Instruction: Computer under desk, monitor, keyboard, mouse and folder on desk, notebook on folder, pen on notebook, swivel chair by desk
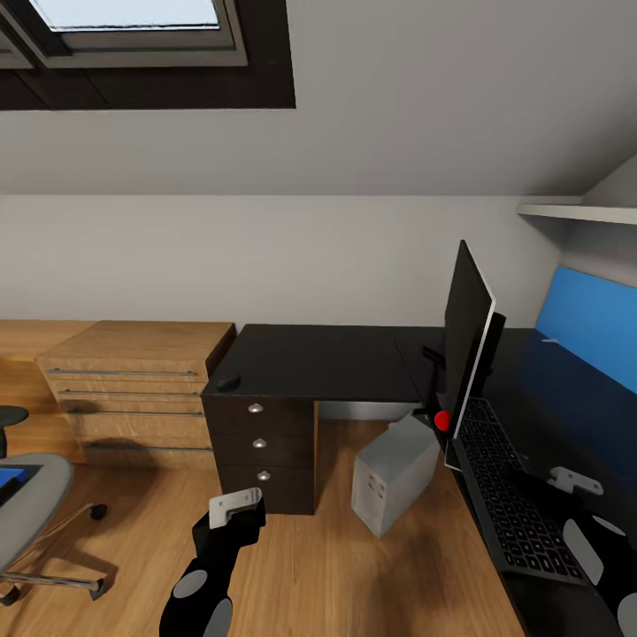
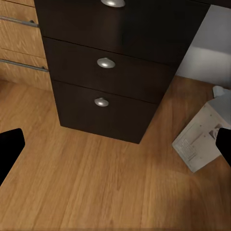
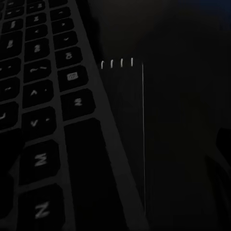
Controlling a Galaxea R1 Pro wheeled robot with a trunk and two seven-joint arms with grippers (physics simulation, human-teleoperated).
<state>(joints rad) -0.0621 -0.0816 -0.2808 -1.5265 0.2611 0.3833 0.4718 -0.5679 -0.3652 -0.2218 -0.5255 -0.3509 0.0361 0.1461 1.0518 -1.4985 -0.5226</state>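
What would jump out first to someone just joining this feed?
The monitor stands edge-on on the black desk, the keyboard lying at its foot. On the floor beside the drawer unit, the computer sits tilted. The mouse rests on the desk's front-left corner.

**Shiny black, warm wood**

The bench (image 1: 327,354) has a smooth, shiny black top. Its dark drawers (image 2: 110,72) look like matt wood with round shiny metal knobs (image 2: 106,62). The floor (image 1: 354,575) is light wood planks, smooth with a soft shine. The oak drawers (image 1: 133,380) show wood grain and thin metal bars. The computer (image 1: 394,473) looks like pale matt plastic. The keyboard (image 1: 513,495) has dull black keys.
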